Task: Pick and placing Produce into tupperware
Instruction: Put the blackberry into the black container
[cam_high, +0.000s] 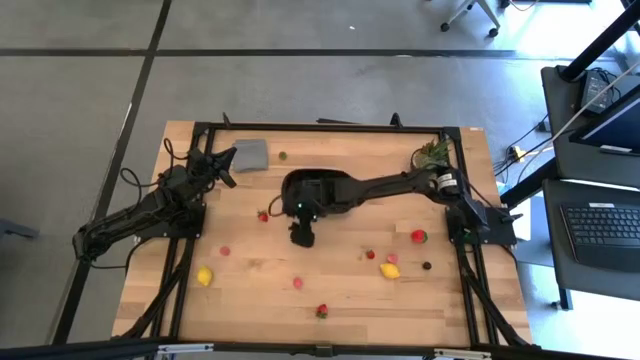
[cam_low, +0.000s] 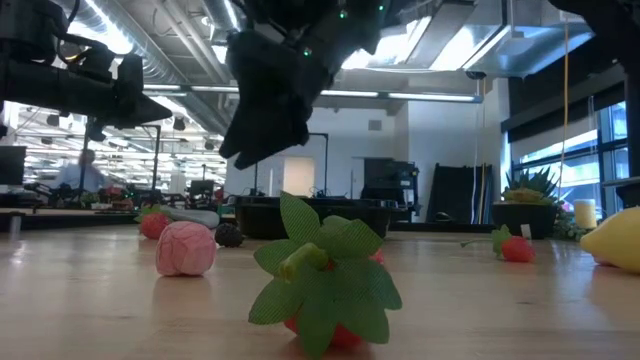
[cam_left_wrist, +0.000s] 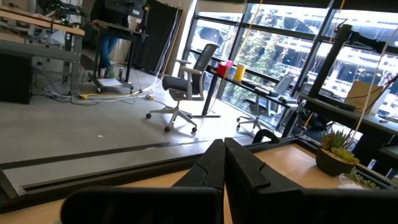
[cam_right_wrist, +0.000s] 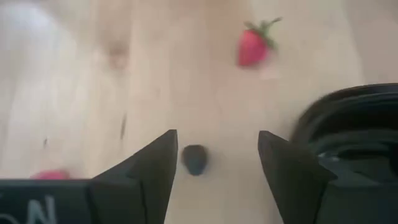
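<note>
My right gripper (cam_high: 301, 238) reaches from the table's right to its middle and hovers open above the wood, just near of the black tray (cam_high: 291, 186). In the right wrist view a dark berry (cam_right_wrist: 195, 159) lies on the table below the gap between the fingers (cam_right_wrist: 217, 140). A strawberry (cam_right_wrist: 253, 46) lies beyond it and the tray's rim (cam_right_wrist: 348, 118) is to one side. In the low view the gripper (cam_low: 262, 140) hangs well above the berry (cam_low: 229, 235). My left gripper (cam_high: 222, 165) waits shut at the far left, beside a flat grey square (cam_high: 250, 153).
Toy fruits lie scattered on the near half of the table: a strawberry (cam_high: 263, 215), pink pieces (cam_high: 225, 251) (cam_high: 297, 283), lemons (cam_high: 204, 276) (cam_high: 390, 271), a strawberry (cam_high: 418, 237) and another near the front edge (cam_high: 321, 311). A small potted plant (cam_high: 430, 153) stands at the far right corner.
</note>
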